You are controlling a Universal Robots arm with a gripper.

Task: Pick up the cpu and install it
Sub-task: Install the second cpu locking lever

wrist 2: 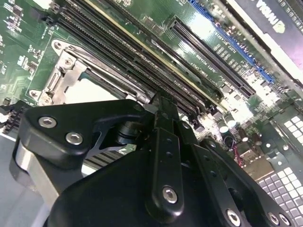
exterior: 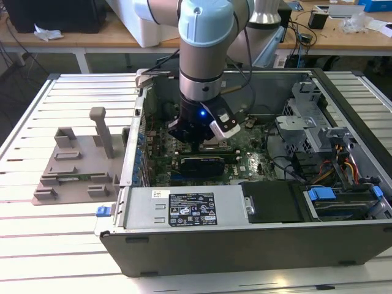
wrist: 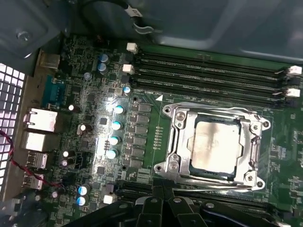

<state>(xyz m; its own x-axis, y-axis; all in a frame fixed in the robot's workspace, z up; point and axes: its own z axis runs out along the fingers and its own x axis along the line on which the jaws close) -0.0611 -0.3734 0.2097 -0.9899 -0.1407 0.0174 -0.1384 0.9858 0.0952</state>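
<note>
Item: cpu (wrist: pixel 215 147), silver top up, lay seated in the motherboard socket (wrist: pixel 173 137) within the open computer case (exterior: pixel 245 236) on the desk (exterior: pixel 37 245); claw (wrist 2: pixel 163 101) hovered at socket's six o'clock, fingers shut.

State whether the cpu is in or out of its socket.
In: the cpu lies flat inside the metal socket frame in the first wrist view.

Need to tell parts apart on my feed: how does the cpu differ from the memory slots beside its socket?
The cpu is a square chip with a shiny silver top; the memory slots are long, narrow and black. The cpu lies inside the metal-framed socket, while the memory slots run in parallel rows along two opposite sides of that socket. Both sit flat on the green motherboard.
</note>
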